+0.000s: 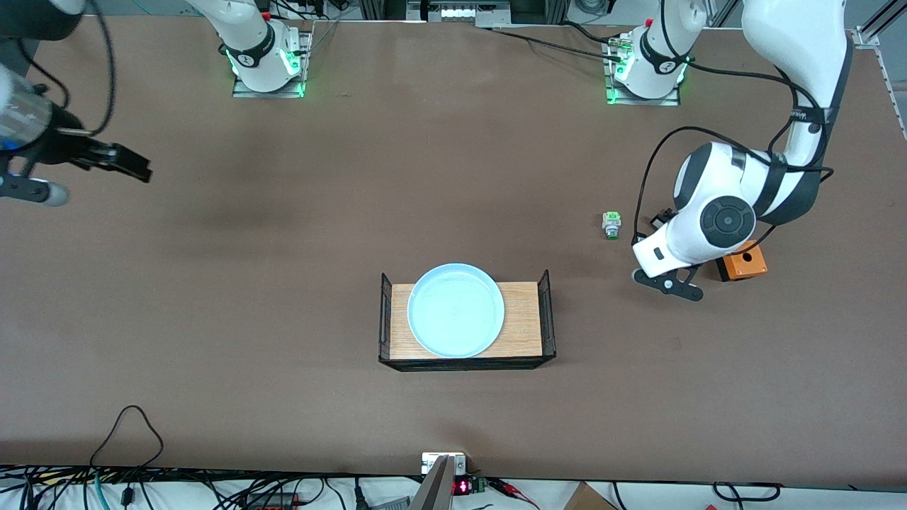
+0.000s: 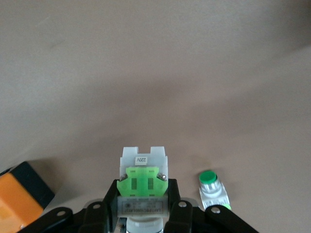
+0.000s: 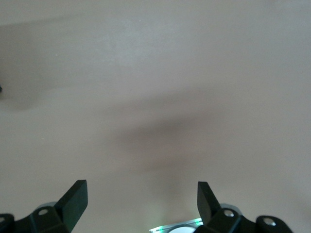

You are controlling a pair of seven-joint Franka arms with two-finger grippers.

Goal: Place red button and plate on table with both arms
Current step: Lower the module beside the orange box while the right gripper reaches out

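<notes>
Even overhead light fell on the table [image 1: 283, 397]; shadows were soft and faint. The right arm [image 1: 28, 134] smeared with motion blur at the frame's edge. Green lamps glowed at both bases. Wrist views looked hazy, washed.

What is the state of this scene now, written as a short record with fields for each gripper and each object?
left gripper: shut on the push-button part with white-and-green block body, over the brown table, beside the orange box
right gripper: open, empty, over the table at the right arm's end
round pale blue plate: on the small wooden tray
green-capped button: on the table
</notes>
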